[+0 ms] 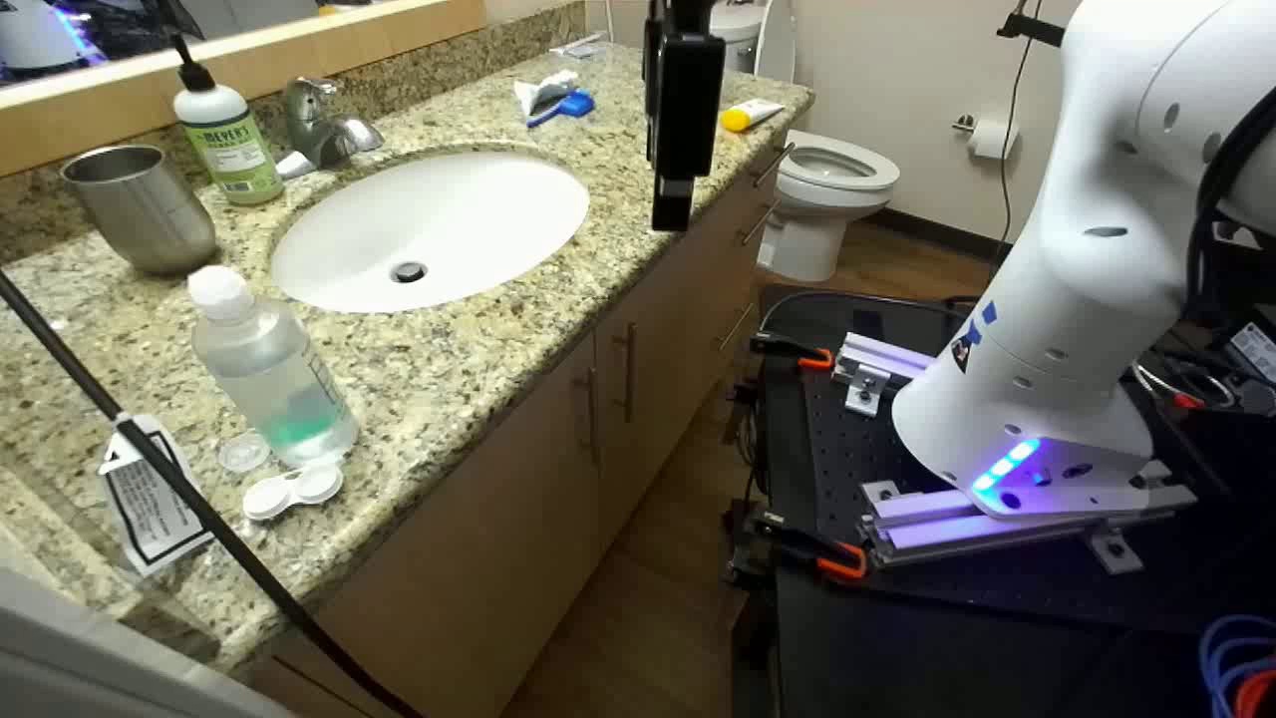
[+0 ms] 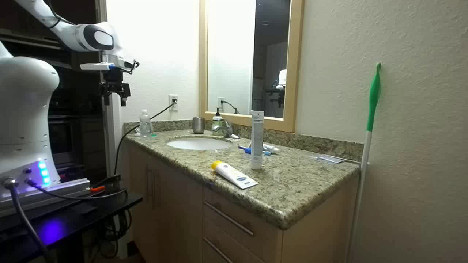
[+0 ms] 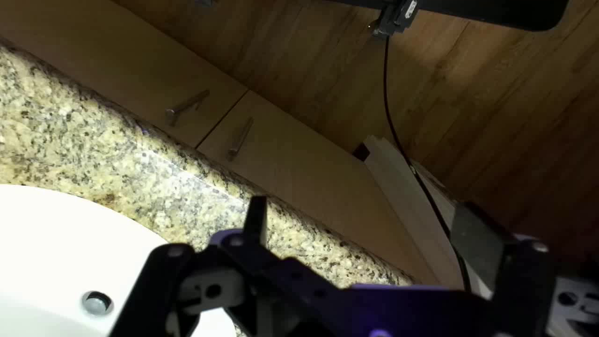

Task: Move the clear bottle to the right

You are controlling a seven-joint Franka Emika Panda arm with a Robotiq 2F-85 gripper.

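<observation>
at the end of the counter [image 2: 310, 182] by the wall outlet [image 2: 173, 102], past the sink [image 2: 197, 144], the clear bottle [image 2: 145, 126] stands upright and capped, lower than the claw [image 2: 115, 99] and well off to its side. the claw hangs high with its fingers [image 3: 477, 248] pointing down and spread well apart, nothing between them; the wrist view shows sink, cabinet fronts [image 3: 299, 182] and the counter's front edge, but no bottle, so the coming move likely calls for a run along the counter toward that outlet end, then a descent. the bottle's long axis runs up and down, much the way the fingers point, so i judge that dropping straight over it would meet the white cap [image 1: 221, 292] first, and the spread must be centered on it before going lower. what looks like a lens case [image 1: 294, 489] lies just beside the bottle's foot in an exterior view, whether touching i cannot tell, and a low approach could nudge it. moving right, as i read it from where the robot [image 1: 1047, 289] stands, would mean toward the sink.
</observation>
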